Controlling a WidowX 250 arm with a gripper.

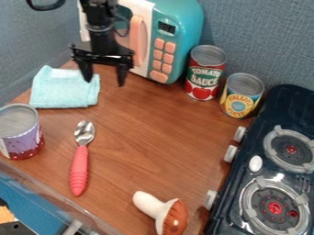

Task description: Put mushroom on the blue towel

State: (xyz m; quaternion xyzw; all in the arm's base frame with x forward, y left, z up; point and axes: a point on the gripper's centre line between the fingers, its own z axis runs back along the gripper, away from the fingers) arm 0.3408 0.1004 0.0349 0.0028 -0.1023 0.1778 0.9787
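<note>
Toy mushroom (175,219) lies on the wooden desk (138,142), nearer the viewer than the red-handled spoon (80,167); the pincer (105,82) is spread near the light blue towel (64,91).

Places are given from the spoon, which lies lengthwise at left of centre, its handle toward the viewer and its metal bowl pointing away.

Nearest, to the right of the spoon's handle, the mushroom rests on its side. Its white stem points up and left, toward the spoon; its brown cap is near the bottom edge. On the opposite side of the spoon, in the near corner, is a blue surface (36,201) behind a clear rim.

Left of the spoon's bowl stands a can with a purple label (23,134). Well to the spoon's right is a dark toy stove (285,103) with two round burners.

Beyond the spoon's bowl, slightly left, lies the folded towel. Beyond the bowl and slightly right, the pincer hangs with its two fingers apart and nothing between them; whether it touches the towel I cannot tell.

Farther away, right of the spoon, are a yellow-labelled can (240,100) and a taller red-labelled can (204,75) just beside it. A teal and white toy microwave (184,23) stands beyond the spoon, against a blue-grey partition (264,39).
</note>
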